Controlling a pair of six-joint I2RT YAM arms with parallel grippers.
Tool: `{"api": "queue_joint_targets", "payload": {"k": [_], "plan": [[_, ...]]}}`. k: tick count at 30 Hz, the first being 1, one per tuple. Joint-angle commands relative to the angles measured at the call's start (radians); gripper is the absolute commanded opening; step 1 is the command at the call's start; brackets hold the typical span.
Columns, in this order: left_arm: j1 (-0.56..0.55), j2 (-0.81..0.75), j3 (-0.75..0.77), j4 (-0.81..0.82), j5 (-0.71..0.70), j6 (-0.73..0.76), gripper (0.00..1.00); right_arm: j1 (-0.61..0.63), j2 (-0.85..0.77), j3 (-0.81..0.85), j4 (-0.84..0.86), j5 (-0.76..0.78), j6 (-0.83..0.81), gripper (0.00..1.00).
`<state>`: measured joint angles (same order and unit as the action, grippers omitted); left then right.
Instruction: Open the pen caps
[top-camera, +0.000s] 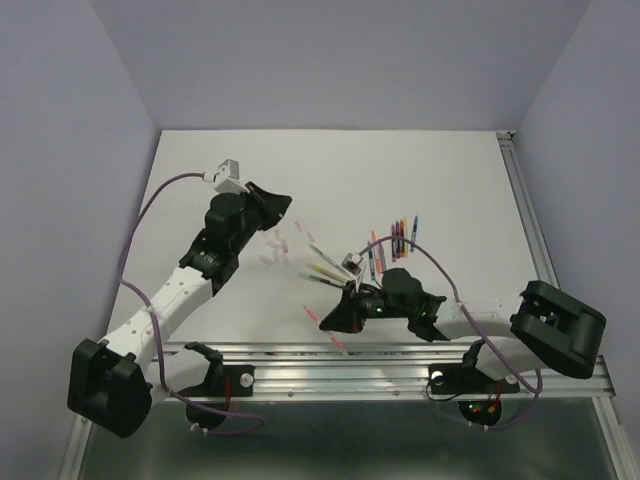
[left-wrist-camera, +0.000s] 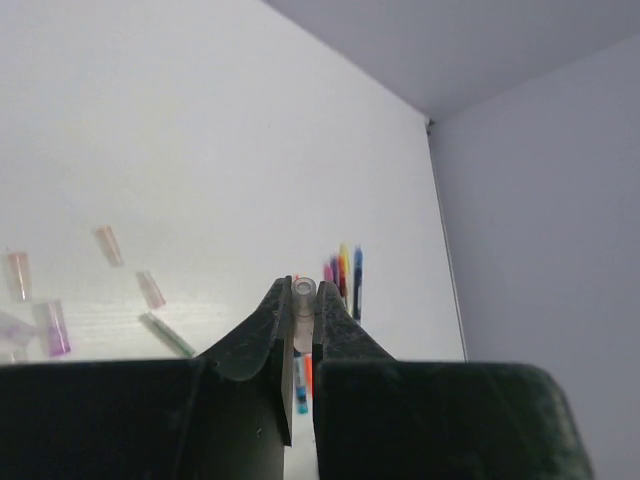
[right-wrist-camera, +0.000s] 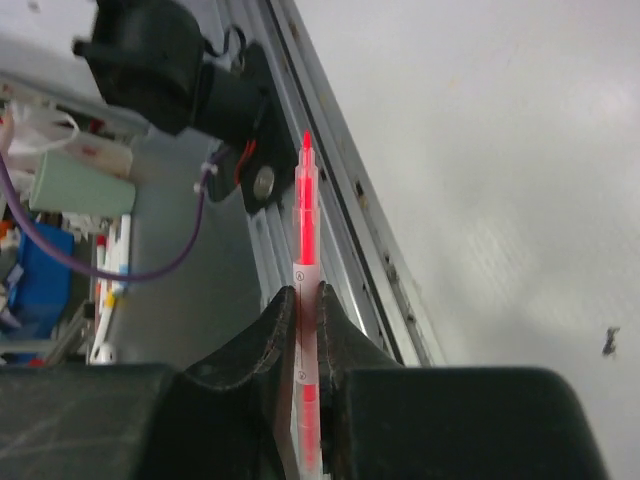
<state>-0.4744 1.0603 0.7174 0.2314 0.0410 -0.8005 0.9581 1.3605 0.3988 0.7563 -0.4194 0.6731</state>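
My left gripper is shut on a short clear pen cap that stands upright between its jaws, open end showing at the tips. In the top view this gripper hovers over the table's left-middle. My right gripper is shut on a red pen whose bare pointed tip sticks out past the jaws, over the table's front rail. From above, the right gripper sits near the front edge, the red pen poking out. Several loose pen caps lie on the table.
A row of coloured pens lies right of centre, also seen from the left wrist as coloured pens. Yellow and green pens lie beside the right wrist. The aluminium rail runs along the front edge. Walls enclose the table.
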Motion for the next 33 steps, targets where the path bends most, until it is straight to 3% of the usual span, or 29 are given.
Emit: {"api": "queue_joint_targets", "payload": {"k": [1, 5, 11, 16, 21, 33], "plan": [[0.029, -0.002, 0.080, 0.114, -0.085, 0.032, 0.00, 0.037, -0.055, -0.044, -0.003, -0.052, 0.023, 0.01], [0.039, -0.003, 0.086, 0.025, -0.066, 0.041, 0.00, 0.037, -0.109, -0.028, -0.077, 0.008, 0.002, 0.01], [0.039, 0.050, 0.082, -0.229, -0.131, 0.050, 0.00, 0.039, -0.211, 0.043, -0.337, 0.252, -0.062, 0.01], [0.039, 0.137, 0.060, -0.335, -0.223, 0.049, 0.03, 0.037, -0.238, 0.150, -0.563, 0.413, -0.154, 0.01], [0.042, 0.228, 0.094, -0.379, -0.305, 0.049, 0.15, 0.036, -0.238, 0.183, -0.611, 0.488, -0.170, 0.01], [0.069, 0.497, 0.206, -0.409, -0.317, 0.076, 0.14, -0.041, -0.192, 0.201, -0.611, 0.553, -0.141, 0.01]]}}
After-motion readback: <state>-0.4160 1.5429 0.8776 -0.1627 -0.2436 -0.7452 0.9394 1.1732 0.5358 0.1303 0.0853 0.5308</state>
